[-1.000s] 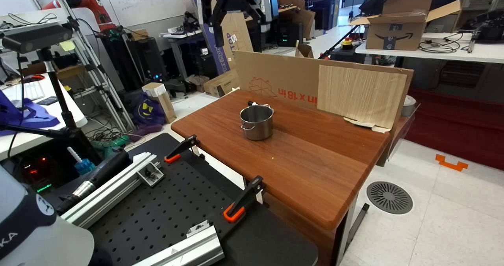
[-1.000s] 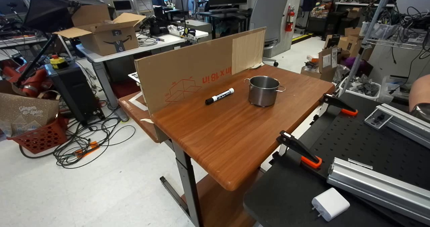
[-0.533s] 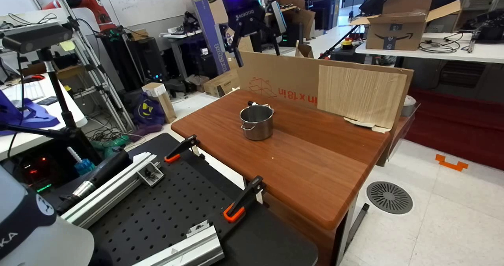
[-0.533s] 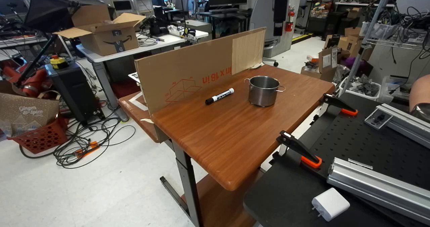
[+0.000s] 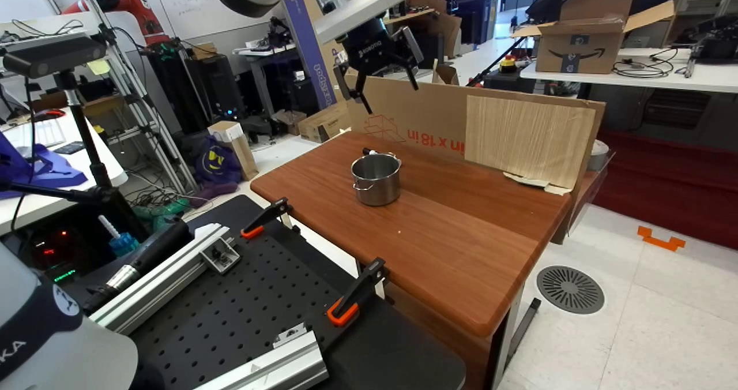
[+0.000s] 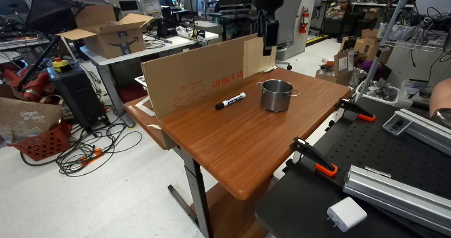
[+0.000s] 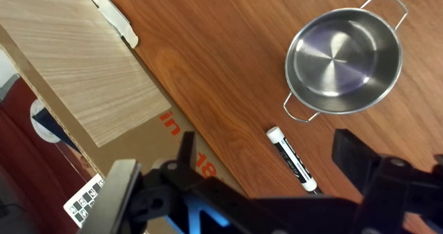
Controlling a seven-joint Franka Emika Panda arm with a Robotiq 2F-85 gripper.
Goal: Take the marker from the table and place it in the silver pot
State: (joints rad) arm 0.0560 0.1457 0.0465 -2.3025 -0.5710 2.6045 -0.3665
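The marker (image 6: pixel 230 101), white and black with a dark cap, lies on the reddish-brown table (image 6: pixel 225 143). It also shows in the wrist view (image 7: pixel 292 159), where the gripper hides its dark end. In an exterior view only its dark end (image 5: pixel 369 151) shows behind the silver pot (image 5: pixel 376 185). The pot stands upright beside the marker, also in the wrist view (image 7: pixel 388 62), with nothing seen inside. My gripper (image 5: pixel 392 98) is open and empty, in the air above the far part of the table. In the wrist view the marker lies below and between the open fingers (image 7: pixel 264 137).
An upright cardboard sheet (image 6: pixel 197 69) with a wood-patterned panel (image 5: pixel 527 139) runs along the table's far edge. Two black and orange clamps (image 5: pixel 357 292) stand at the near edge by the black perforated board (image 5: pixel 248 297). A white charger (image 6: pixel 347 213) lies on that board.
My gripper has come down towards the table, tilting a little. In an exterior view it has entered from the top and moved left and down. The marker and pot have not moved.
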